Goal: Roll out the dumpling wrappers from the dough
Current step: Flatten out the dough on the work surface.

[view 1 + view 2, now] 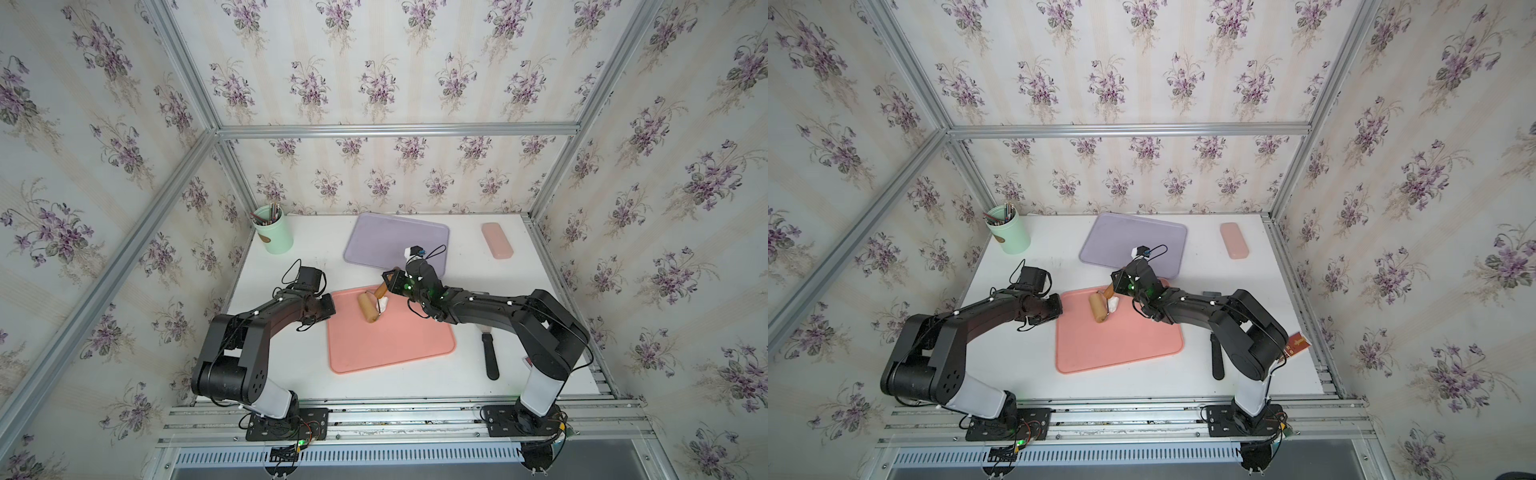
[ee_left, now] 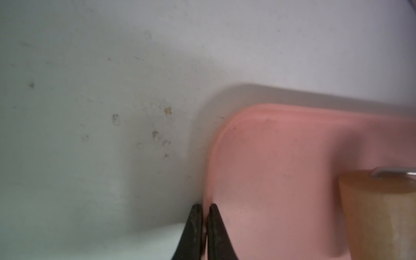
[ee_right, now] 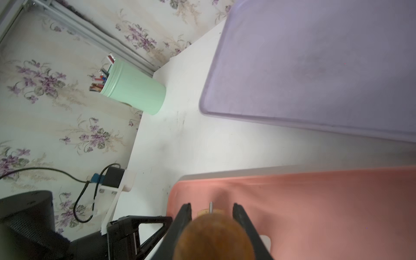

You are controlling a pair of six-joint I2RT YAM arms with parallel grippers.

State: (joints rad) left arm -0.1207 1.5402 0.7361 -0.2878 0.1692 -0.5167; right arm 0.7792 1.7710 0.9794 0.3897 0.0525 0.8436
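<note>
Top views show your right claw holding the roller, dough touching its right side; left claw pinches pink tray.

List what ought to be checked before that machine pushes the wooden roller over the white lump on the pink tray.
1. The left claw pinches the rim of the pink plastic tray, steadying it: ok.
2. The right claw is shut on the handle of the wooden roller: ok.
3. The small white dough lump lies on the pink tray, beside the roller: ok.
4. Dough flattened thin: not ok, it is a lump.
5. Roller drum touching the dough: cannot tell.
</note>
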